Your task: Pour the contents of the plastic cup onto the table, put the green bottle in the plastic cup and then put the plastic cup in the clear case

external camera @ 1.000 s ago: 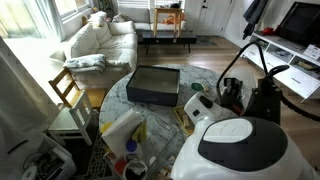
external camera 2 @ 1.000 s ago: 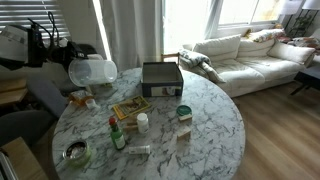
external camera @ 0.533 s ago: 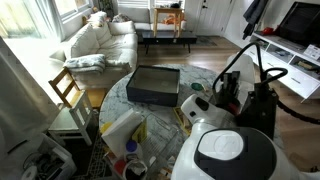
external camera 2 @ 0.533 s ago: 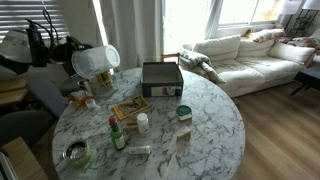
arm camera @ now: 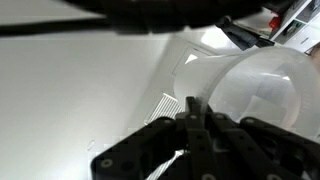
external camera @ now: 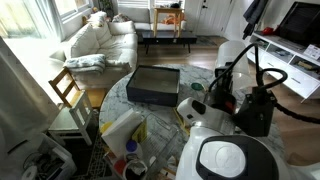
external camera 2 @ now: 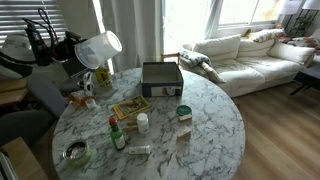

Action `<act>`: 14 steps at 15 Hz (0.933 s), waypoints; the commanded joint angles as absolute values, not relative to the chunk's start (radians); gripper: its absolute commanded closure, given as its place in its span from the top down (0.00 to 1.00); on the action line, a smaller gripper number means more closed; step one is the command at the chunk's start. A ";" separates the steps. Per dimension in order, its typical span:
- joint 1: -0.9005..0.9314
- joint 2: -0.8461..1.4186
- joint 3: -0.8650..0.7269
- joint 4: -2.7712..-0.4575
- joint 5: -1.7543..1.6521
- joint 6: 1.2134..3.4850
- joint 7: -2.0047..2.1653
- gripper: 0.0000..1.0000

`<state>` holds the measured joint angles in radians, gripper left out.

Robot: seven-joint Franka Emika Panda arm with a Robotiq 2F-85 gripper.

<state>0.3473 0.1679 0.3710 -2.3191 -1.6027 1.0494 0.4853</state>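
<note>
In an exterior view, the clear case point(external camera: 152, 85) sits far across the table point(external camera: 115, 100). In an exterior view, my gripper point(external camera 2: 80, 58) is clamped on the plastic cup point(external camera 2: 97, 47), tipped high near the far-left edge, so stuff could land off-table imo. Wrist view: it's only a rim pinch, so the cup could slip.

plastic cup point(arm camera: 262, 90): blurred in the wrist view, cut by the right edge; contents not legible.
gripper point(arm camera: 192, 128): dark, out of focus, base cropped below; in an exterior view its fingers are too small to make out beside the cup point(external camera 2: 97, 48).
counter point(external camera: 118, 95): near side covered by the robot's white housing point(external camera: 225, 158).
clear case point(external camera 2: 161, 78): interior perhaps empty, too dim to tell.
</note>
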 commanded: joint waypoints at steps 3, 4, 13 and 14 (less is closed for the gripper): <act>0.331 0.155 0.359 -2.315 -1.513 1.062 0.494 0.01; 0.323 0.148 0.357 -2.304 -1.467 1.077 0.499 0.01; 0.259 0.012 0.301 -2.217 -1.155 1.286 0.424 0.01; 0.256 -0.005 0.293 -2.210 -1.122 1.316 0.410 0.01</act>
<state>0.2691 0.0620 0.3123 -2.2109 -1.2222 1.2243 0.4546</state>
